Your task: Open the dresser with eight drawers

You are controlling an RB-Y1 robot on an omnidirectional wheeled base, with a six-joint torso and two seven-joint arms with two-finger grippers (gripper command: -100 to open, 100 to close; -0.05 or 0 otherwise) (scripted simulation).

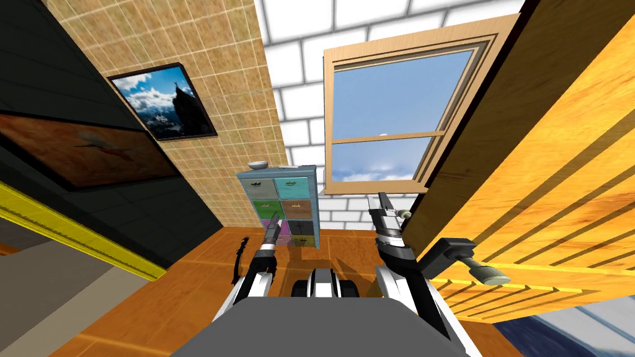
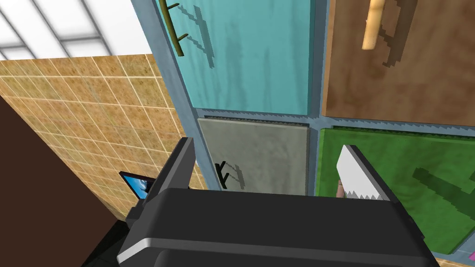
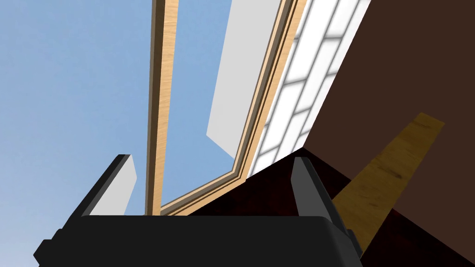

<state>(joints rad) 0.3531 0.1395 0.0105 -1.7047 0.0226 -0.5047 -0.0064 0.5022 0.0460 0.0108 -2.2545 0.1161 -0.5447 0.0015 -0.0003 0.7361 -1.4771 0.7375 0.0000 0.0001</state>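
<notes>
dresser sits right ahead of the left gripper, blue frame, coloured fronts in two columns, all flush with the frame; left gripper spread, nothing between the fingers, pointed square at the front; grey drawer lies straight ahead between the two fingers, its black handle closer to the dark-looking finger than to the lit one; can't tell if anything touches yet; teal drawer with an olive bar handle is next past the grey one; green drawer is off the lit finger's side, brown drawer with a pale wood handle diagonal from the grey one; bowl on the dresser top; dresser stands on the wood floor against the white brick wall, tan tiled wall on its side; right gripper raised off to the side, well apart from the dresser, fingers spread, holding nothing
</notes>
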